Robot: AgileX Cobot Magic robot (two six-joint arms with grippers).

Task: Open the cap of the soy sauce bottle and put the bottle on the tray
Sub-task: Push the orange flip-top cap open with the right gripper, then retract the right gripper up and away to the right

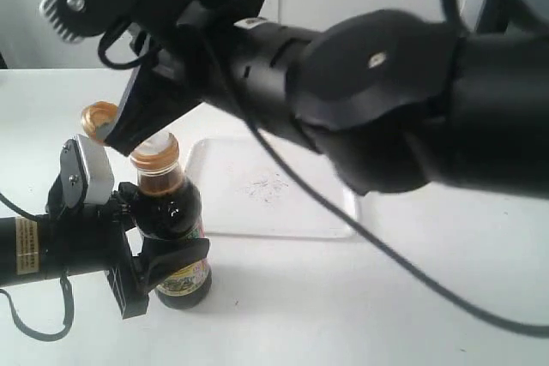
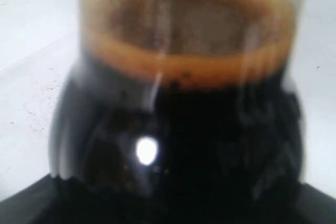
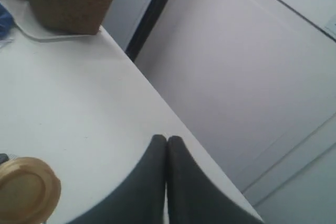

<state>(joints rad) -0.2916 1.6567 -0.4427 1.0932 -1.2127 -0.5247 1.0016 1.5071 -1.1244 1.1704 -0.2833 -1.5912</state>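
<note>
Exterior: soy sauce bottle point(image 1: 174, 237) stood lower left on table point(image 1: 412, 280), clamped by left gripper point(image 1: 141, 250), just beside tray point(image 1: 274, 190). Cap point(image 1: 99, 117) flipped open.
Left wrist: bottle fills frame, blurry.
Right wrist: right gripper point(image 3: 167, 142) fingers pressed together, nothing held; cap seen bottom left.

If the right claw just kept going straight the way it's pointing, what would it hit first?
Probably the white wall behind the table. In the exterior view the right claw points nearly level toward the back with its tips well above the cap. Below it lies the table, though depth is hard to judge.
</note>
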